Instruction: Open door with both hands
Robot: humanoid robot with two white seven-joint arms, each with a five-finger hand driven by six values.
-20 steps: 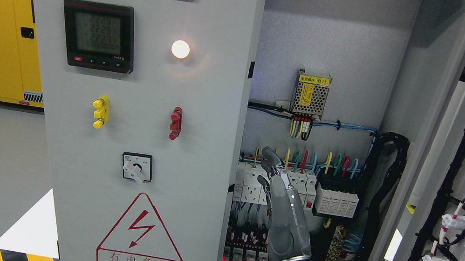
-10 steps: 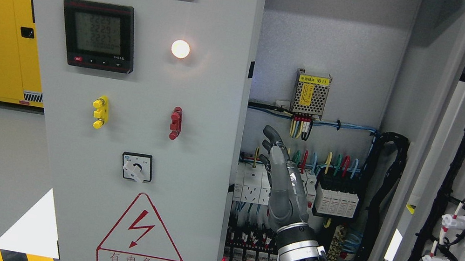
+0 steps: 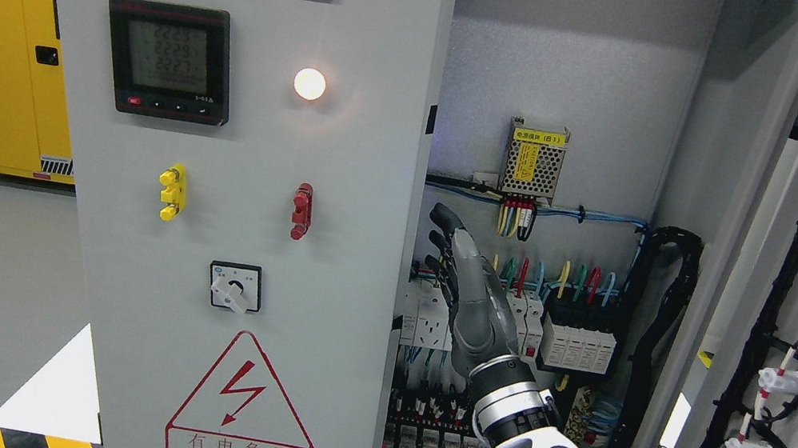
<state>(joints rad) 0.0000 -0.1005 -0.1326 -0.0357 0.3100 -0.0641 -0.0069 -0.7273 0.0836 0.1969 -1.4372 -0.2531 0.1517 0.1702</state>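
Observation:
The grey left door point(image 3: 362, 153) of the electrical cabinet stands closed, carrying lamps, a meter and a rotary switch. The right door point(image 3: 766, 261) is swung wide open at the picture's right, its inner side covered in black wiring. My right hand point(image 3: 445, 246) comes up from the bottom edge right of the middle and reaches into the open cabinet. Its fingers point(image 3: 465, 255) are stretched upward and lean left, just right of the left door's free edge point(image 3: 405, 258). It holds nothing. I cannot tell if the fingertips touch that edge. No left arm shows.
Inside the cabinet are breakers point(image 3: 574, 342), coloured wires, a power supply point(image 3: 534, 160) and a thick black cable loop point(image 3: 655, 364). A yellow cabinet point(image 3: 2, 28) stands at the far left on the grey floor.
My right hand has risen and shifted left toward the left door's edge. More of the wrist and white forearm joint has come into view.

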